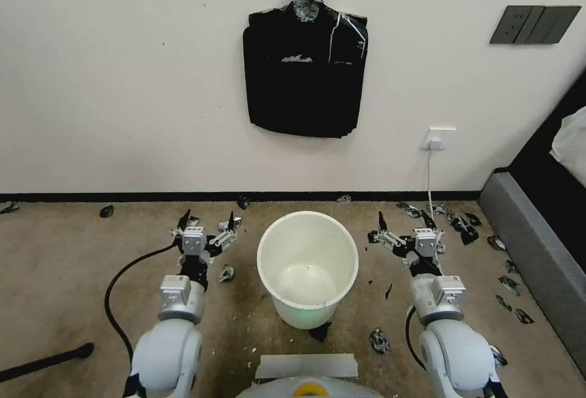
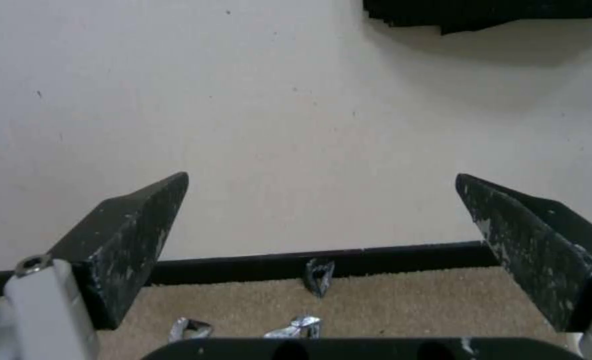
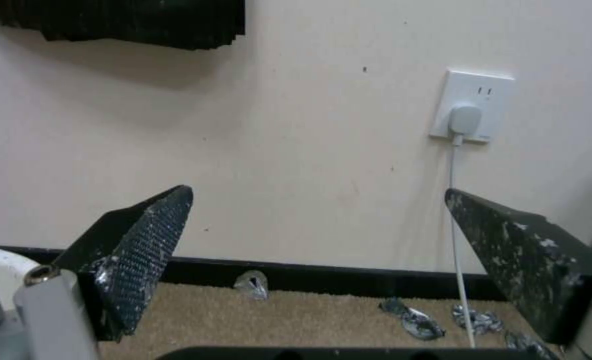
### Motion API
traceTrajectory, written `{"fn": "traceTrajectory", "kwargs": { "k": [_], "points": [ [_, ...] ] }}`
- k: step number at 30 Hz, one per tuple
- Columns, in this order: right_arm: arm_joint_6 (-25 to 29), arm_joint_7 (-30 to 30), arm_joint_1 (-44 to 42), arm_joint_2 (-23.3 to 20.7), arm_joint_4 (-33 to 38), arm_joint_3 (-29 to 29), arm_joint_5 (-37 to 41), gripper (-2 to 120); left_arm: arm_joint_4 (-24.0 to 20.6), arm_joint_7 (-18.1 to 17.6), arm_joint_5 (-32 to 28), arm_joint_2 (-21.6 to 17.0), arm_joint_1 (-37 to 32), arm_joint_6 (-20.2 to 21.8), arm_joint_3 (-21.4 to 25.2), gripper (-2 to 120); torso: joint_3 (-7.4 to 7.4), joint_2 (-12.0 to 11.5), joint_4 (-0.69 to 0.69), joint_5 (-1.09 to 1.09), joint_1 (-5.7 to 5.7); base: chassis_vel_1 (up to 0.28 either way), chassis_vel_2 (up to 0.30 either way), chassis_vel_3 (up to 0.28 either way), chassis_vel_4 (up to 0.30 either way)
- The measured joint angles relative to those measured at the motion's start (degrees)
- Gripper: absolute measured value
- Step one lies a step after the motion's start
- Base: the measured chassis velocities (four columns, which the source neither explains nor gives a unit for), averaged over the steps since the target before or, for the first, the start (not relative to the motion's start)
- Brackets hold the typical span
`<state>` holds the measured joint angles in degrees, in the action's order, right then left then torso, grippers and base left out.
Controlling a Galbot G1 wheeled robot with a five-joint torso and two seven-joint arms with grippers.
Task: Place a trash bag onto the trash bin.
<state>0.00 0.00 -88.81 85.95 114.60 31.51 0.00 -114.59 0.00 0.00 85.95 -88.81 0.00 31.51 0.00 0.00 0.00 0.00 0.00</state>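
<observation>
The left gripper [image 1: 207,220] and right gripper [image 1: 404,221] are held low on either side of the trash bin [image 1: 307,267], jaws spread wide, nothing gripped. No legible writing is seen.

The trash bin [image 1: 307,267] is a round white plastic bucket, slightly tapered, standing upright on the tan carpet near the wall. It's bare and empty inside, rim uncovered, no liner on it. No loose trash bag is spread out anywhere around it.
</observation>
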Motion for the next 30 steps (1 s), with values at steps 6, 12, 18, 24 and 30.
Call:
{"fn": "traceTrajectory", "kwargs": {
  "k": [6,12,18,24,30],
  "points": [
    [0.00,0.00,0.00,0.00,0.00,0.00,0.00,100,0.00,0.00,0.00,0.00,0.00,0.00,0.00,100,0.00,0.00,0.00,0.00,0.00,0.000,0.000,0.000,0.000],
    [0.00,0.00,0.00,0.00,0.00,0.00,0.00,100,0.00,0.00,0.00,0.00,0.00,0.00,0.00,100,0.00,0.00,0.00,0.00,0.00,0.000,0.000,0.000,0.000],
    [0.00,0.00,0.00,0.00,0.00,0.00,0.00,100,0.00,0.00,0.00,0.00,0.00,0.00,0.00,100,0.00,0.00,0.00,0.00,0.00,0.000,0.000,0.000,0.000],
    [0.00,0.00,0.00,0.00,0.00,0.00,0.00,100,0.00,0.00,0.00,0.00,0.00,0.00,0.00,100,0.00,0.00,0.00,0.00,0.00,0.000,0.000,0.000,0.000],
    [0.00,0.00,0.00,0.00,0.00,0.00,0.00,100,-0.01,-0.01,0.00,0.00,-0.01,-0.01,0.00,100,0.00,0.00,0.00,0.00,0.00,0.000,0.000,0.000,0.000]
  ]
}}
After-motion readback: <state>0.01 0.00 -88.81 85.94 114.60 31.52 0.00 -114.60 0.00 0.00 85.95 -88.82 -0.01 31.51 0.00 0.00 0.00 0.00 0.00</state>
